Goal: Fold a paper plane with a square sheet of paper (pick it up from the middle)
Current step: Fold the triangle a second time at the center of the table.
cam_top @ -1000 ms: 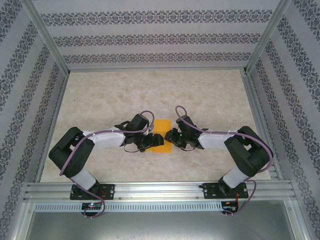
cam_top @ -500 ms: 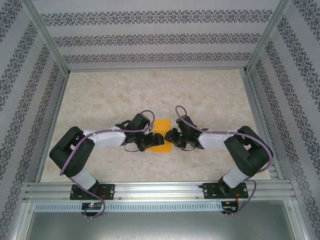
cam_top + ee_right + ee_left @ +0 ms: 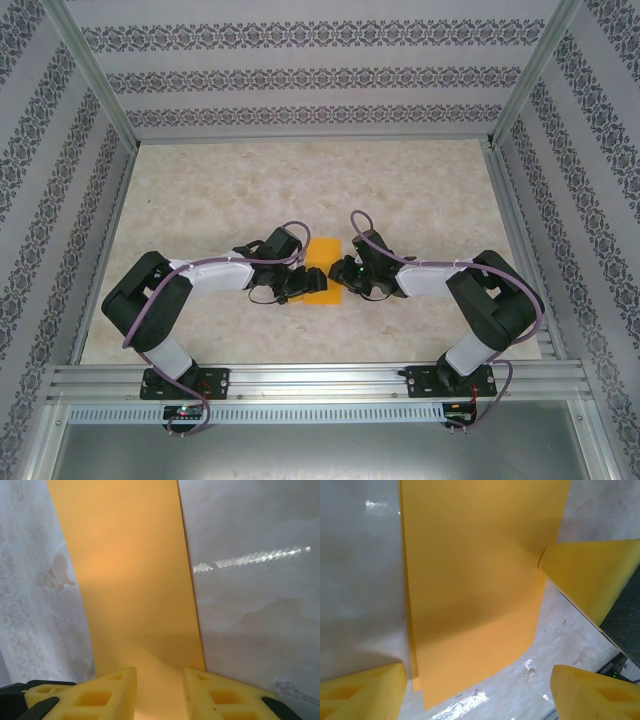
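paper (image 3: 323, 262), orange and doubled into a narrow strip, lies flat near the middle of the worktop (image 3: 300, 180). right claw (image 3: 346, 274), at its 3 o'clock, has jaws slightly apart with tips on the edge, likely pinning it for creasing. left claw (image 3: 296, 284), at 8 o'clock, gapes wide over the layered edge, holding nothing, probably readying the next fold.

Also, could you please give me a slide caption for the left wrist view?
Open left gripper poised over the orange sheet of paper, which lies folded double on the pale table.
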`<state>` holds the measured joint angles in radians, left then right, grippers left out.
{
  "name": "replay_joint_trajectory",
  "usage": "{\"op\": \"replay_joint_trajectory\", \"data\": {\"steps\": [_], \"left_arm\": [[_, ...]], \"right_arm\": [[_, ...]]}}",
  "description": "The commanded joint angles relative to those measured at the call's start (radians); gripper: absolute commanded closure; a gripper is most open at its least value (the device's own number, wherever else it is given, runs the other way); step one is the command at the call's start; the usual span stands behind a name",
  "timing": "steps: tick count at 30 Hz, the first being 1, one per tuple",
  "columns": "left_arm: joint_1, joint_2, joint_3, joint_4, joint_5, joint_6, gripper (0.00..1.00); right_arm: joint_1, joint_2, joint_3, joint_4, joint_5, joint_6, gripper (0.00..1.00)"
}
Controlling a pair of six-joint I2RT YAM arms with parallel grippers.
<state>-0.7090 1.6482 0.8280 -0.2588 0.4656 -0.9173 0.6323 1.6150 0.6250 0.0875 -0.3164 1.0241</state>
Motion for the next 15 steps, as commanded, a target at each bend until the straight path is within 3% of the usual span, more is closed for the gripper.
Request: {"op": "replay_joint_trajectory", "data": {"steps": [1, 6, 15], "left_arm": [[-0.014, -0.010, 0.023, -0.039, -0.019, 0.022, 0.23], [-0.015, 0.002, 0.014, 0.049, 0.051, 0.005, 0.27], [-0.016, -0.025, 0.005, 0.111, 0.082, 0.000, 0.36]], "right_arm": [[-0.007, 0.036, -0.017, -0.013, 0.016, 0.006, 0.69], [-0.007, 0.038, -0.019, -0.012, 0.016, 0.005, 0.69], [-0.008, 0.040, -0.018, -0.012, 0.011, -0.002, 0.69]]}}
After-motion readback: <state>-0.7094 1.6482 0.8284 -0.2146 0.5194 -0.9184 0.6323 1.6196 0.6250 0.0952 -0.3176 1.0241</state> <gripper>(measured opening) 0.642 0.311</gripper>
